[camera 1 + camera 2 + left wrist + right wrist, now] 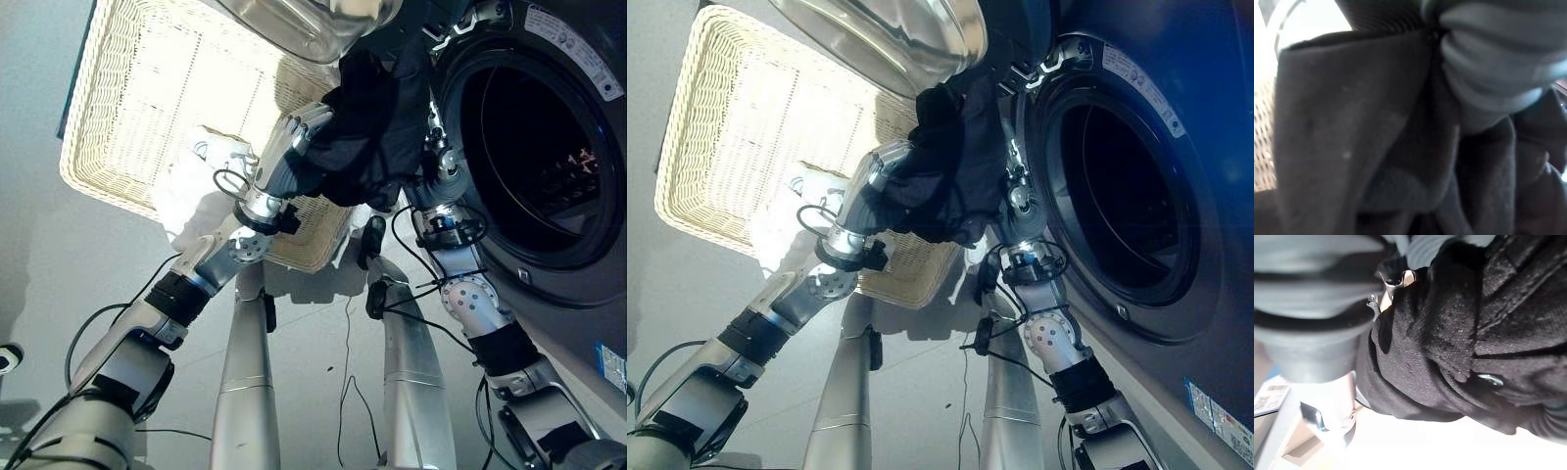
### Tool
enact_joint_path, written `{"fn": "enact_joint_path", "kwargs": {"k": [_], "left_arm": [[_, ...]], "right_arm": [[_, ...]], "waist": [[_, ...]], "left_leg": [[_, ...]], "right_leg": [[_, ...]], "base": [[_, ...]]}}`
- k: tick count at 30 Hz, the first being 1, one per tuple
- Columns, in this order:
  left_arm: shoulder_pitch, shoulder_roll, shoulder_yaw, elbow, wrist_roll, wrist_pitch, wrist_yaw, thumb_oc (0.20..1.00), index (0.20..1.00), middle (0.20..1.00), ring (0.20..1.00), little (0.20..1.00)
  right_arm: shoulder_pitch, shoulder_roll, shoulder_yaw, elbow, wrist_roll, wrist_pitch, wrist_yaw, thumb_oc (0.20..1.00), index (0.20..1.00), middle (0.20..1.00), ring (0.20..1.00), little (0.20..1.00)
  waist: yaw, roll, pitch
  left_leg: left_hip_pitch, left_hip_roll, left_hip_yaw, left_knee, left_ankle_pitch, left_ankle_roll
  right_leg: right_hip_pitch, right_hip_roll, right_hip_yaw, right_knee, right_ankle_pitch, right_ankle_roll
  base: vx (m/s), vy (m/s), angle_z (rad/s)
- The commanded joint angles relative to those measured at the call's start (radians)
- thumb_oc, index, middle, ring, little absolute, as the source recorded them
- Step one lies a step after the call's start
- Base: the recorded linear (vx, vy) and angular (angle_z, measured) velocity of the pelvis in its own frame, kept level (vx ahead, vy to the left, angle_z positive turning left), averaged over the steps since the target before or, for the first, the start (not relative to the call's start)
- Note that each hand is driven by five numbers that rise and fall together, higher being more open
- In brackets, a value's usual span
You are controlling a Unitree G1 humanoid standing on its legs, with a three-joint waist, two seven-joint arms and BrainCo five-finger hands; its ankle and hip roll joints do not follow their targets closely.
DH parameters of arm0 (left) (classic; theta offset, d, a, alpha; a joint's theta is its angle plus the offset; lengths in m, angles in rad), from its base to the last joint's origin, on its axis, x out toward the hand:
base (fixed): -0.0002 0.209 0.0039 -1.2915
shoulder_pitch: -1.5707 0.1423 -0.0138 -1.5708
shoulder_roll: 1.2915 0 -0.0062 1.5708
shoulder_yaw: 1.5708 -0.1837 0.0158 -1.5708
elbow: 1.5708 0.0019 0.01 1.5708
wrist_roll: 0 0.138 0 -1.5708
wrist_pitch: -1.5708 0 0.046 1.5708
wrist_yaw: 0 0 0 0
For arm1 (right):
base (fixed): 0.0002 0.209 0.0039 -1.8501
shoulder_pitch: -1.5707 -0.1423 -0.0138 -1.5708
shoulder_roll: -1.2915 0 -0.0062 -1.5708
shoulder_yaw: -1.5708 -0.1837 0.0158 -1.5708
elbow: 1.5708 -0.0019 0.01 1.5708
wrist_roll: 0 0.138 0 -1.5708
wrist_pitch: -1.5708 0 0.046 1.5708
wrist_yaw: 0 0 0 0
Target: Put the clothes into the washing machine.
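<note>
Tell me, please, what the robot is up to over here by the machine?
It is holding a bundle of black clothing in its left hand, raised beside the washing machine, whose door is open. The clothing is not yet inside the drum. A wicker basket with a white item sits on the floor behind.

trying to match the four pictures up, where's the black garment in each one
Left eye view: black garment bunched up between both hands, just left of the washing machine opening.
Right eye view: same bundle, upper centre, beside the opening.
Left wrist view: dark folds across the picture.
Right wrist view: dark cloth across the right.
Shared landmark: wicker basket.
</note>
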Motion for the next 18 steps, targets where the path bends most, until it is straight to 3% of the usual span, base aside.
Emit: {"fn": "enact_joint_path", "kwargs": {"k": [1,9,18], "left_arm": [[-0.065,-0.021,-0.028,-0.138,0.094,-0.038,0.019,0.200,0.200,0.200,0.200,0.200],[-0.082,-0.003,-0.045,-0.165,0.178,0.020,0.076,0.200,0.200,0.200,0.200,0.200],[-0.087,-0.015,-0.046,-0.187,0.201,-0.012,0.082,0.200,0.200,0.200,0.200,0.200]], "right_arm": [[-0.016,-0.014,0.093,-0.150,0.003,0.080,0.114,1.000,1.000,1.000,1.000,1.000],[-0.040,-0.052,0.134,-0.160,-0.064,0.136,0.094,1.000,1.000,1.000,1.000,1.000],[-0.062,-0.080,0.149,-0.135,-0.145,0.154,0.057,1.000,1.000,1.000,1.000,1.000]], "waist": [[-0.018,0.032,0.006],[-0.015,0.033,0.006],[-0.014,0.036,0.006]], "left_leg": [[-0.008,-0.054,0.002,0.109,-0.091,0.059],[-0.015,-0.053,0.002,0.115,-0.088,0.057],[-0.018,-0.057,0.003,0.118,-0.087,0.055]], "right_leg": [[0.091,0.053,-0.051,-0.242,0.207,0.043],[0.086,0.051,-0.054,-0.239,0.206,0.040],[0.083,0.049,-0.055,-0.239,0.207,0.039]], "base": [[0.00,0.000,0.00],[0.00,0.000,0.00],[0.00,0.000,0.00]]}}
